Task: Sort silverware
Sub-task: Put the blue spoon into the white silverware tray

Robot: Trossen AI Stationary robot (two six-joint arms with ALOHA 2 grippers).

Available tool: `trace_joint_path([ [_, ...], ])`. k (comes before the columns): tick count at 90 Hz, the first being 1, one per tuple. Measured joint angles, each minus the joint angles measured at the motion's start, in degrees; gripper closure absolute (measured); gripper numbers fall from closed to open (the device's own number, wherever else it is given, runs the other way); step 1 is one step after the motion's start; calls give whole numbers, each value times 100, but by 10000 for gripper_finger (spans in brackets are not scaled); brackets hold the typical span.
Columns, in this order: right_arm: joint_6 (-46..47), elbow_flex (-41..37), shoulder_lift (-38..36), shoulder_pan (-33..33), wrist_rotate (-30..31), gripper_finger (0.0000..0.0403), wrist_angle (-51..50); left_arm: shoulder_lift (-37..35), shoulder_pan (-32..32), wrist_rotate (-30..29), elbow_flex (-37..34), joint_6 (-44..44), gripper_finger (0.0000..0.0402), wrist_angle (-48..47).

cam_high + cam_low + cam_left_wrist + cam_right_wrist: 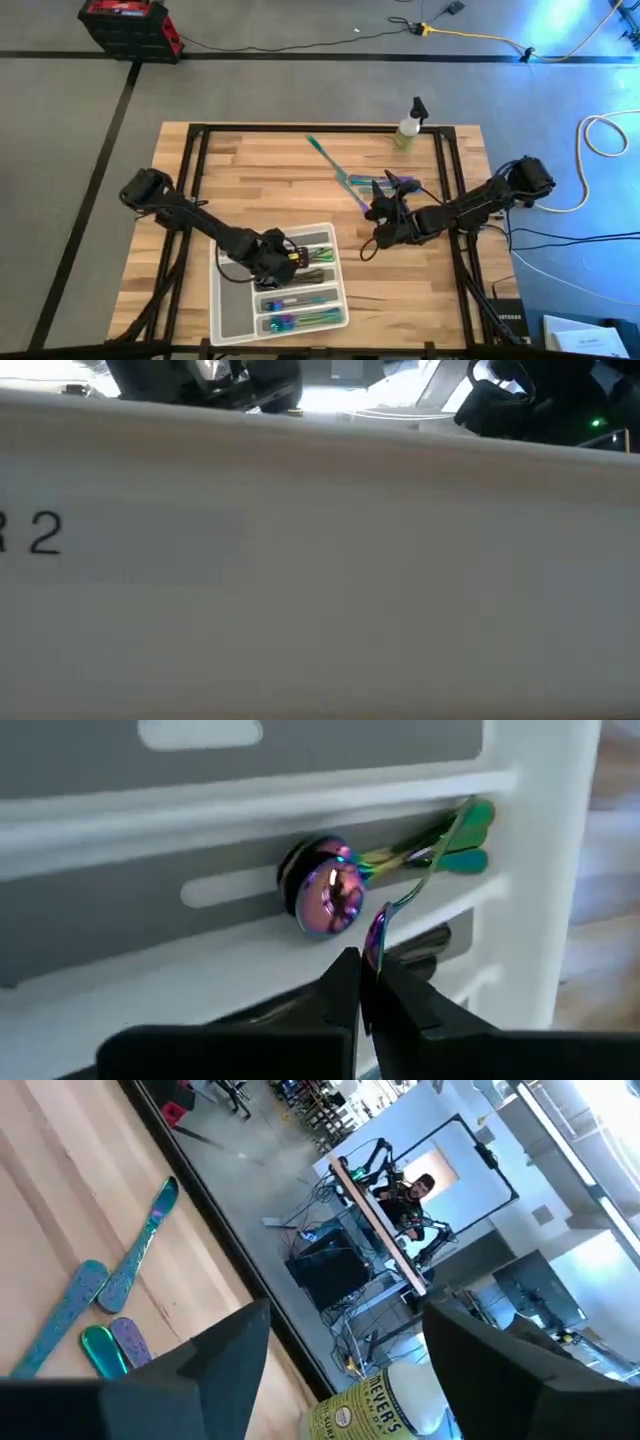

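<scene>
One iridescent spoon (pixel 385 915) is pinched in the left gripper (pixel 362 982) over the tray (pixel 222 318), ready for release among its spoons; right gripper (pixel 345 1350), open-jawed, waits beyond the tray near loose silverware (pixel 345 175).

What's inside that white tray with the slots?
The tray holds iridescent silverware in its lower slots and darker pieces higher up. The left end effector, pinching a spoon, covers part of the top slots.
</scene>
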Motion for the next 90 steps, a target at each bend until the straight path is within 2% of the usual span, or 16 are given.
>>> trace_joint_path([
  [12,6,1,0,0,-85,155,0,-1,134,256,0,231,401,15],
  [34,24,1,0,-1,-142,155,0,-1,250,335,-26,508,391,175],
  [52,73,0,0,-2,-144,155,0,1,275,88,-31,678,372,399],
  [90,163,-1,0,-2,-144,155,-1,1,275,86,-31,805,345,285],
])
